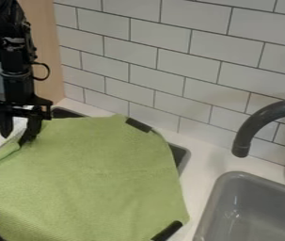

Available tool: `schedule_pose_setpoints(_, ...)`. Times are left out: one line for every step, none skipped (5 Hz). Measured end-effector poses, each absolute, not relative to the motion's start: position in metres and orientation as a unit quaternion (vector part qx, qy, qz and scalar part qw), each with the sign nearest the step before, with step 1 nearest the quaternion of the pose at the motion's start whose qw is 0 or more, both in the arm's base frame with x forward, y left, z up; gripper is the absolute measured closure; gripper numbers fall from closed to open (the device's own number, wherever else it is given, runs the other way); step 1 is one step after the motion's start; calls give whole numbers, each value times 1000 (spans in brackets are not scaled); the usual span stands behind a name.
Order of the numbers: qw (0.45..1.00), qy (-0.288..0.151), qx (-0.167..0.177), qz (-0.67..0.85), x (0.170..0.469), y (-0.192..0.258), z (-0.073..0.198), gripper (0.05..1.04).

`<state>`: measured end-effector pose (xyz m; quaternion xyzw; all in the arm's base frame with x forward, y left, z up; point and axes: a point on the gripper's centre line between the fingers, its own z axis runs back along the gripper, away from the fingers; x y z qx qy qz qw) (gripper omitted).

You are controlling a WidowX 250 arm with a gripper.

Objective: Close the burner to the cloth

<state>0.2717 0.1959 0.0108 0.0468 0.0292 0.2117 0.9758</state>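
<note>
At the upper left of the scene, your black arm [14,56] is hanging in front of a pale wood panel [42,47], its tool [14,140] pointing down beside the left part of a green cloth [88,174]. Your tool is standing open, its two fingers spreading apart, with the one nearer the middle of the scene overlapping the cloth's edge in your view; whether it is touching the fabric, you cannot tell. The cloth is spreading across the left and center of the white desk [198,176] and covering much of a dark unit [181,156], whose edges are peeking out past the cloth's upper left and right sides. One black strip [138,124] is sitting at the cloth's top edge, and another [168,231] is sitting at its lower right corner. To the right, a dark faucet [262,119] is curving above a gray sink [257,207], while white tiles [163,52] are lining the wall behind.
</note>
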Motion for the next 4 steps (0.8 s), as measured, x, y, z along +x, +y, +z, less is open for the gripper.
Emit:
schedule_pose_setpoints(976,34,49,209,270,196,11,68)
schedule_pose_setpoints(979,32,35,201,272,188,14,75)
schedule_pose_setpoints(982,5,14,189,273,179,35,84)
schedule_pose_setpoints(982,-25,1,188,268,168,44,84)
